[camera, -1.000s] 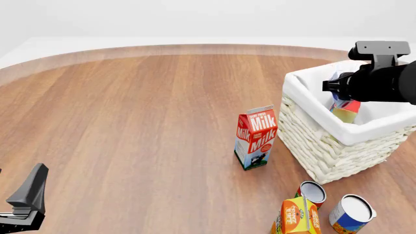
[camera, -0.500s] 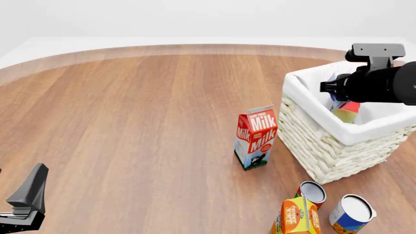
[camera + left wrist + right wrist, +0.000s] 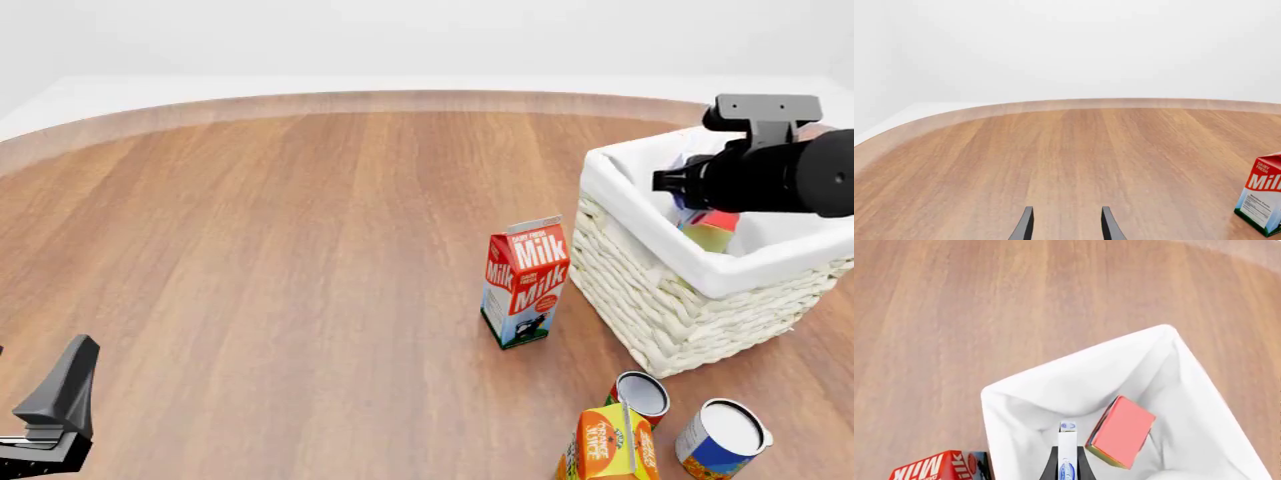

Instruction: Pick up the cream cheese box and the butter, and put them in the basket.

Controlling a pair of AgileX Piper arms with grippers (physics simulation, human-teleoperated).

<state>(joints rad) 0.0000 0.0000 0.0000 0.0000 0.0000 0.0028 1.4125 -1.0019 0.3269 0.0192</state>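
At the near left edge of the wooden table (image 3: 294, 250) the left gripper (image 3: 1065, 226) rests low; its two dark fingers stand apart with bare tabletop between them, holding nothing. At the near right, an orange juice carton (image 3: 609, 445) stands beside two cans, one with a red side (image 3: 639, 394) and one with a blue and orange label (image 3: 721, 436), their pale tops tipped toward the camera. Farther in, around the middle of the table, the red-and-white milk carton (image 3: 525, 282) stands upright, just left of the basket (image 3: 641, 270) and apart from it; the same carton shows at the edge of both wrist views. The basket sits at the right, its white liner (image 3: 1054, 390) folded over the rim. Inside it the butter (image 3: 1121, 432) leans tilted against the liner, one red face up, an orange edge showing below; in the front view it shows just under the arm as a red and yellow-orange corner. The right gripper (image 3: 1067, 467) hangs over the basket's opening, its fingers pressed against the thin upright cream cheese box (image 3: 1067, 450), white with a pale blue mark, gripped edge-on just beside the butter; whether the two touch cannot be told. The table's curved far rim meets a plain white backdrop.
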